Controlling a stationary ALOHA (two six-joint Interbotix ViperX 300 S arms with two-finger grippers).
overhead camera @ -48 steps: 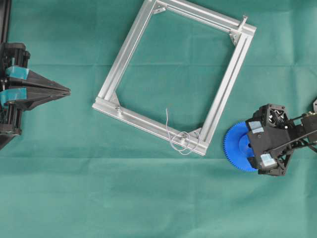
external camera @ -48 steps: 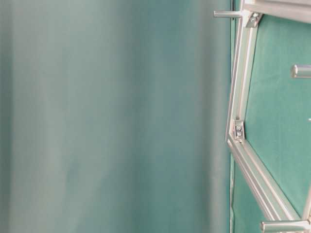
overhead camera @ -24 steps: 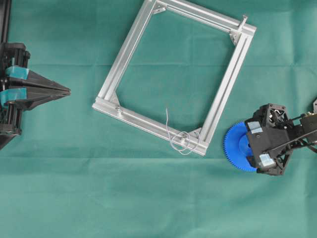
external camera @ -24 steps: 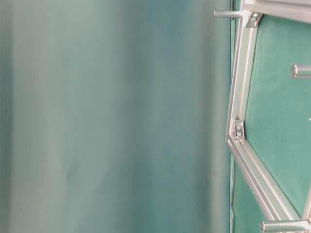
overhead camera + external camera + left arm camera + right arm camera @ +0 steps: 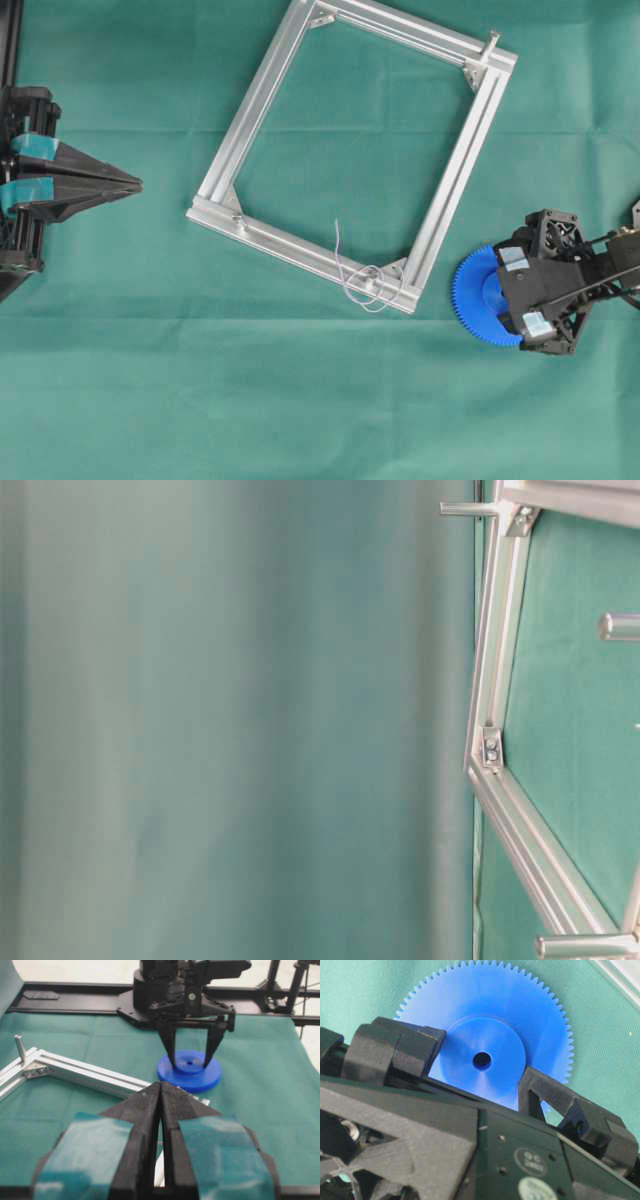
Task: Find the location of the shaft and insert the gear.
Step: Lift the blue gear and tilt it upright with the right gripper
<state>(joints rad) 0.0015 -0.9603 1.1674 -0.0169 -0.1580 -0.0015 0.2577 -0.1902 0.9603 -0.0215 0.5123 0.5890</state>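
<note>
Narrowed since the earlier frame, the right gripper (image 5: 190, 1064) fingers (image 5: 540, 1087) are set either side of the raised hub of the gear (image 5: 487, 1035), lying flat on the worktop (image 5: 250, 390); no firm grip is seen. Left gripper (image 5: 135, 184) fingers are closed.

From my seat the left gripper (image 5: 135, 184) just sits parked at the left edge, lying flat and pointing toward the middle, its two black fingers pressed together all the way to the tips. The teal tape on its finger bases fills the bottom of the left wrist view. Over on the right, the right gripper (image 5: 191, 1066) points straight down with a fair gap between its fingers (image 5: 407, 1050), which sit either side of the gear's (image 5: 478, 295) raised hub. I can't tell if they're touching it.
</note>
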